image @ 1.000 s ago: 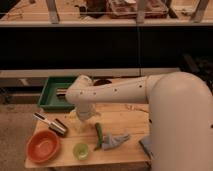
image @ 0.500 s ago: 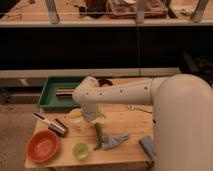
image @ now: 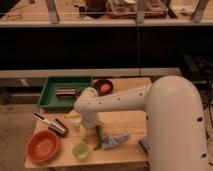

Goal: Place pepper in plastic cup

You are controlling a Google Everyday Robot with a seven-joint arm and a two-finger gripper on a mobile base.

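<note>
The pepper (image: 99, 138) is a slim, dark green pod lying on the wooden table (image: 125, 122), just beside the gripper (image: 88, 133). The pale green cup (image: 80, 150) stands near it. The gripper holds nothing.

Gripper (image: 90, 133) cream-white, low over tan wood-grain worktop (image: 127, 122). Pepper (image: 99, 138) green, touching gripper's side. Plastic cup (image: 80, 150) pale green, just in front. Bowl (image: 43, 147) orange, further left. Tray (image: 48, 96) dark green, behind.
</note>
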